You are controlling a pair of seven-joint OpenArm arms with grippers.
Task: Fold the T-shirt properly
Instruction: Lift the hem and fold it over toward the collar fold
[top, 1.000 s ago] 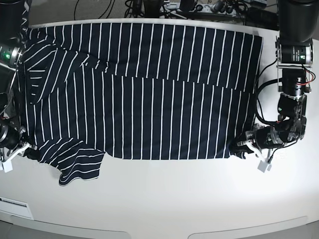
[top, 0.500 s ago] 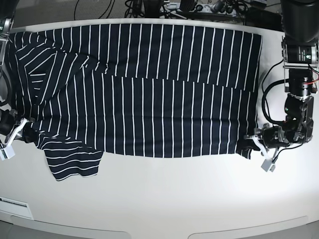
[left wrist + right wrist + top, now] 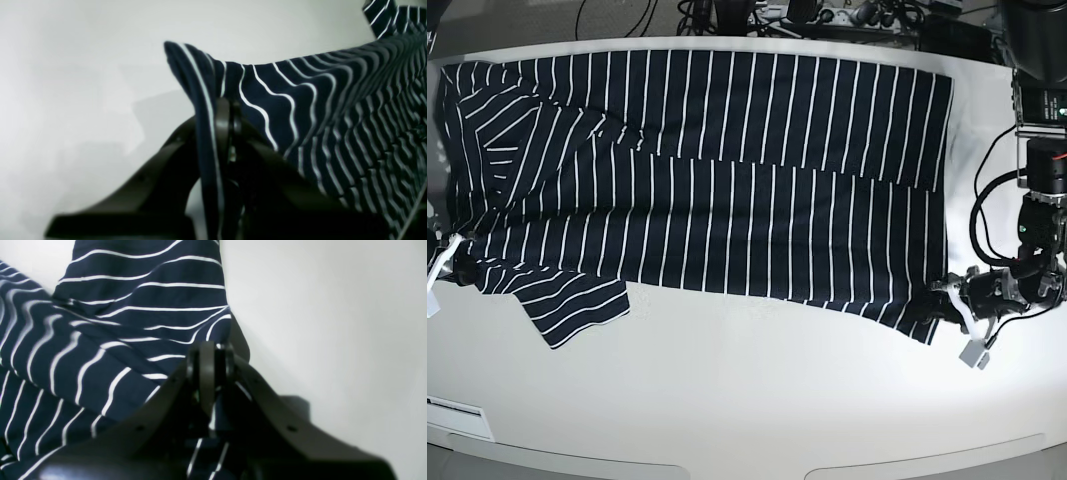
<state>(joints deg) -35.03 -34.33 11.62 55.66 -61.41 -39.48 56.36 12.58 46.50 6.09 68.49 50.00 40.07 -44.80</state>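
Note:
The T-shirt [image 3: 727, 180], dark navy with thin white stripes, lies spread across the white table [image 3: 747, 400] with its front edge held up by both grippers, partly folded, with one sleeve [image 3: 567, 305] sticking out at the front left. My left gripper [image 3: 942, 305] is shut on the shirt's front right corner. The left wrist view shows that corner [image 3: 333, 116] pinched in the gripper [image 3: 223, 113] and lifted slightly. My right gripper [image 3: 457, 268] is shut on the shirt's left edge near the sleeve. In the right wrist view the cloth [image 3: 100, 340] bunches into the gripper [image 3: 210, 360].
Cables and equipment [image 3: 827, 15] crowd the table's back edge. The arm on the right [image 3: 1042, 150] stands beside the shirt's right edge. A white label [image 3: 452, 410] sits at the front left rim. Bare table lies in front of the shirt.
Both grippers have moved outward while holding the shirt: the left one further right and up, the right one further left and up. The shirt's front edge is stretched wider and the sleeve has shifted.

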